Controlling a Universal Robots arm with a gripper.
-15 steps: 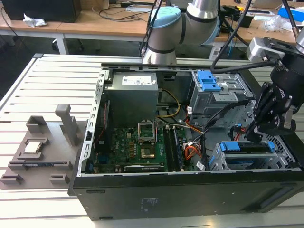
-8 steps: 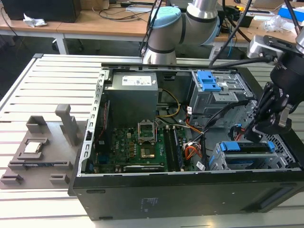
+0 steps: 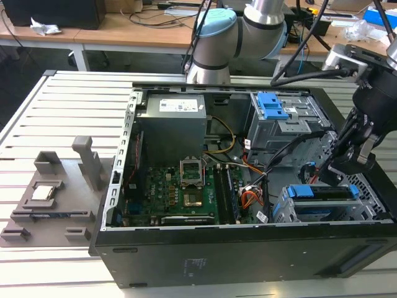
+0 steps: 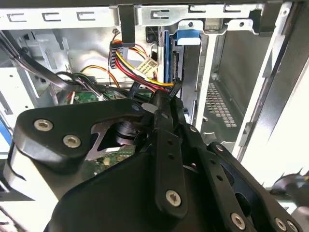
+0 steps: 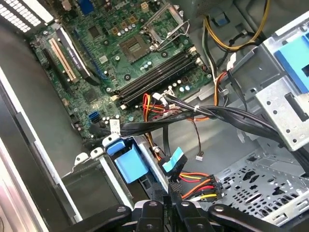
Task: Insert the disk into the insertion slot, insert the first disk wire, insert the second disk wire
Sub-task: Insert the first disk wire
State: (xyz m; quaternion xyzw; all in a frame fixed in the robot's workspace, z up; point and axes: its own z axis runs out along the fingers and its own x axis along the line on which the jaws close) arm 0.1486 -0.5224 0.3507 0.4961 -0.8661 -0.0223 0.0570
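Note:
The disk lies in the insertion slot at the case's near corner on the exterior view's right, its blue carrier showing at the end. My gripper hangs just above that bay's open end. In both wrist views its black fingers are shut together on a black plug with red, yellow and black wires. The plug sits right at the disk's connector edge. A blue-headed cable plug lies beside it.
The open case holds the motherboard, power supply and a taller grey cage with a blue latch. A bundle of black cables crosses above the bay. A grey fixture lies on the slatted table at the exterior view's left.

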